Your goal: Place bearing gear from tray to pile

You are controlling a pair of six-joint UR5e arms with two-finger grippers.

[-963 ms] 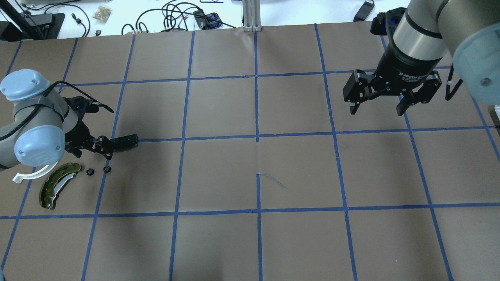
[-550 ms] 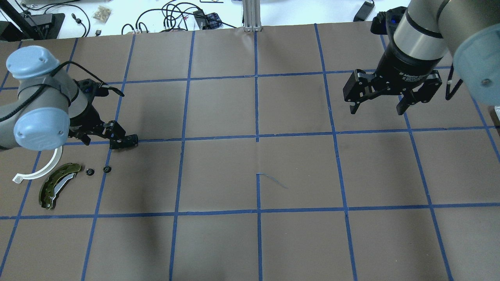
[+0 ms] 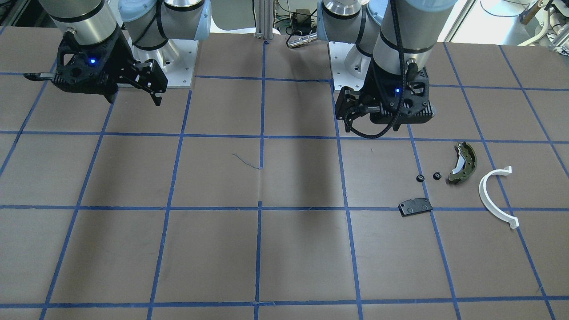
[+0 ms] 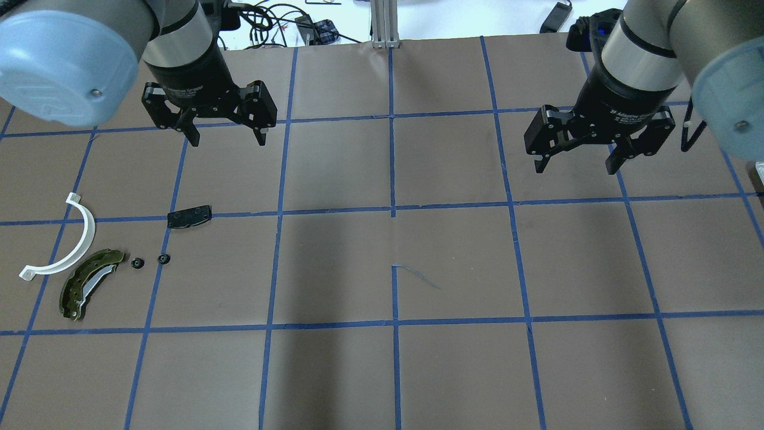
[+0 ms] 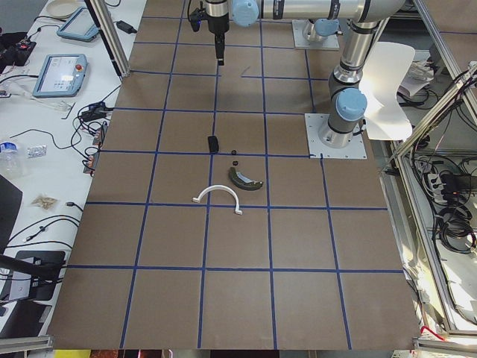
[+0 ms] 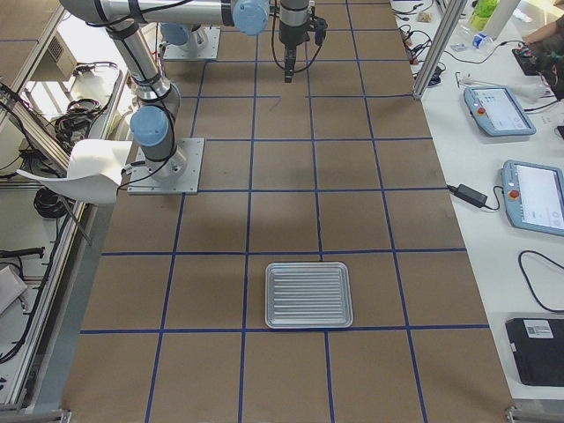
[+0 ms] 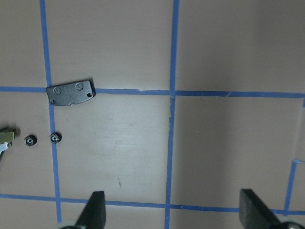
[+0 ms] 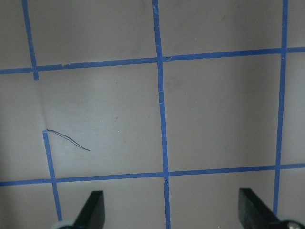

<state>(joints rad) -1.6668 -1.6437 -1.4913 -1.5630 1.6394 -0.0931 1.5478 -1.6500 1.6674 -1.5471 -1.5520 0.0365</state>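
Note:
Two small black bearing gears [image 4: 137, 263] [image 4: 163, 258] lie on the paper in the pile, next to the olive-green brake shoe [image 4: 89, 283], the white half-ring [image 4: 65, 239] and the flat black plate [image 4: 189, 216]. The left wrist view shows the gears [image 7: 55, 138] and the plate [image 7: 70, 92] far below. My left gripper [image 4: 225, 140] is open and empty, high above the table beyond the pile. My right gripper [image 4: 574, 168] is open and empty at the far right. The silver tray [image 6: 308, 294] shows only in the exterior right view, with nothing visible in it.
Brown paper with a blue tape grid [image 4: 393, 210] covers the table. Cables and devices [image 4: 268, 24] lie beyond the far edge. A short loose tape strand [image 4: 418, 276] lies near the middle.
My left gripper has risen from low beside the black plate and swung up toward the far side. The plate stays on the tape line. The right arm has not moved.

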